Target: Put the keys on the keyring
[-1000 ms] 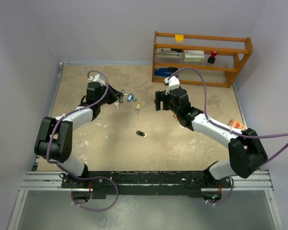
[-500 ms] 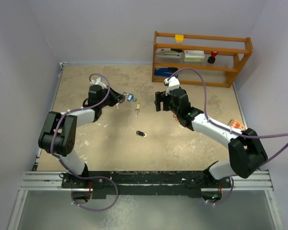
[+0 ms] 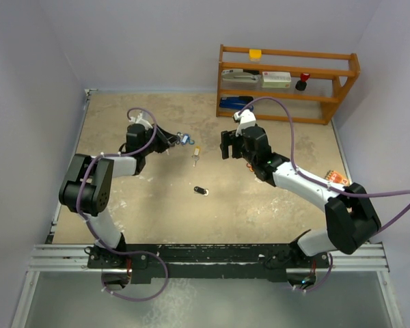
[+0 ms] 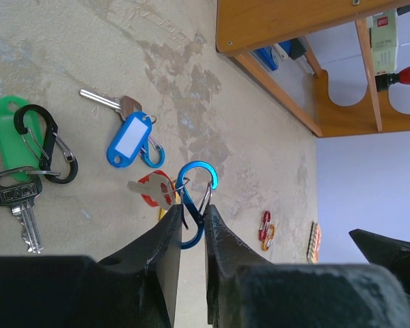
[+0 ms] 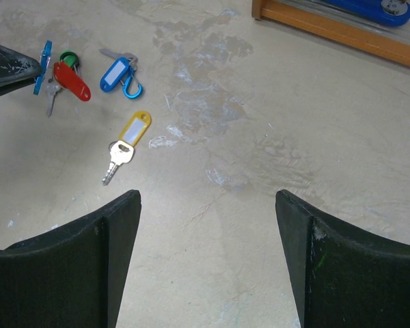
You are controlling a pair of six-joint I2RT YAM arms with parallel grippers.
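The left hand [image 4: 193,220] pinches the blue clip [image 4: 198,183], red key [image 4: 156,190] hanging from it, probably lowering it to set it down, while the empty, wide-open right hand [image 5: 205,212] stays still near the yellow key [image 5: 128,139] on the tabletop [image 5: 273,130].

This looks like a robot lab, a room made for testing machines. Two robot arms, the left arm [image 3: 89,191] and the right arm [image 3: 307,186], are bolted to a metal rail [image 3: 55,258] at the near edge of a flat surface [image 3: 260,212]. The surface is tan and scuffed, with pale worn patches. Plain pale purple walls [image 3: 27,102] stand close on three sides (a bit like a big box). Purple cables [image 3: 290,137] loop along each arm. A wooden shelf [image 3: 307,55] stands in the far right corner, with a blue stapler [image 3: 230,102] and a white box [image 3: 277,79] on it.
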